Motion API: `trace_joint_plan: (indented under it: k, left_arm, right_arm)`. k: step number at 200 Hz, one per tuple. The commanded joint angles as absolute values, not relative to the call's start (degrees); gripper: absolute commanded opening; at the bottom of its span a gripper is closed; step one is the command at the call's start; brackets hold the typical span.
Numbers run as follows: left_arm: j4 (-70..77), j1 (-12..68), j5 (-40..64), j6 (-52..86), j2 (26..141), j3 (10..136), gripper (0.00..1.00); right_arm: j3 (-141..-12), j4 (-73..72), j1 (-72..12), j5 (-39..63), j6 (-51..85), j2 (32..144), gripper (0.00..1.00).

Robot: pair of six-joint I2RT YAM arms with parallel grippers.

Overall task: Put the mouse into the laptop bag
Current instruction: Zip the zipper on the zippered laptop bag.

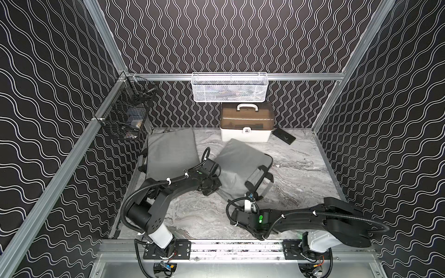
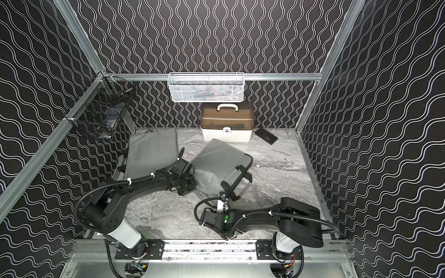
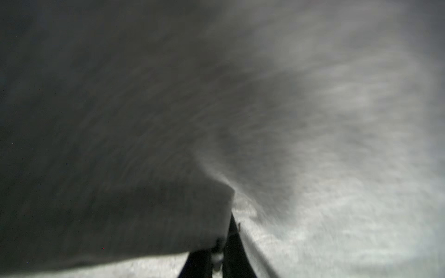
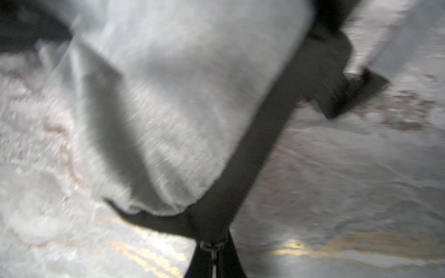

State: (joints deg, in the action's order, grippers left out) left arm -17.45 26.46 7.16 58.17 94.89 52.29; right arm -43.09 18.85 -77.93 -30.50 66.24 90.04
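The grey laptop bag [image 1: 240, 161] [image 2: 216, 161] lies mid-table, bunched and partly lifted, its black handle [image 1: 258, 177] towards the right. My left gripper [image 1: 212, 189] [image 2: 184, 190] is shut on the bag's left edge. In the left wrist view its fingertips [image 3: 221, 252] pinch a corner of grey fabric [image 3: 144, 192]. My right gripper [image 1: 250, 196] [image 2: 222, 195] is shut at the bag's near corner. The right wrist view shows it [image 4: 214, 250] clamped on a small metal zipper pull on the black trim [image 4: 252, 156]. The mouse is hidden.
A second flat grey padded bag [image 1: 172, 154] lies at the back left. A white case with a brown lid [image 1: 246, 125] stands at the back, and a flat black rectangular object [image 1: 284, 136] lies to its right. A white mesh basket [image 1: 230, 86] and black wire baskets [image 1: 125, 120] hang on the walls.
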Motion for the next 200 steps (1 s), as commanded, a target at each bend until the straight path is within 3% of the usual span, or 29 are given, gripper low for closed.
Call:
trace_joint_plan:
  k: [1,16,39,85,125,159,177,188,200]
  left_arm:
    - [-3.9,24.8,-4.6,55.3,94.9,52.6,0.18]
    - [-4.1,24.4,-6.0,55.5,91.8,49.9,0.54]
    - [-5.1,23.9,-4.6,57.3,86.7,44.5,0.77]
    - [9.6,24.4,9.3,65.6,81.3,28.2,0.83]
    - [12.9,29.5,6.3,67.4,79.5,27.5,0.91]
    - [20.7,35.4,7.8,72.2,85.2,27.1,0.85]
    - [23.1,37.1,6.5,73.7,87.1,26.9,0.76]
    - [24.1,37.9,6.3,74.3,88.1,27.1,0.61]
    - [25.5,38.3,6.5,74.7,88.8,27.0,0.32]
  right_arm:
    - [-45.0,18.2,-77.5,-28.8,62.6,92.7,0.00]
    - [-46.3,15.4,-74.7,-27.4,59.8,94.5,0.00]
    - [-45.6,8.3,-66.7,-21.1,55.0,96.2,0.00]
    - [-45.8,2.5,-62.9,-16.1,47.3,95.5,0.00]
    - [-43.5,-1.6,-63.9,-11.2,44.6,94.4,0.00]
    - [-42.7,-3.7,-64.6,-10.3,43.9,94.1,0.00]
    - [-42.6,-4.2,-64.6,-9.8,43.8,93.9,0.00]
    - [-42.5,-4.5,-64.6,-9.7,44.0,93.9,0.00]
    - [-42.5,-3.9,-64.6,-10.2,44.6,93.8,0.00]
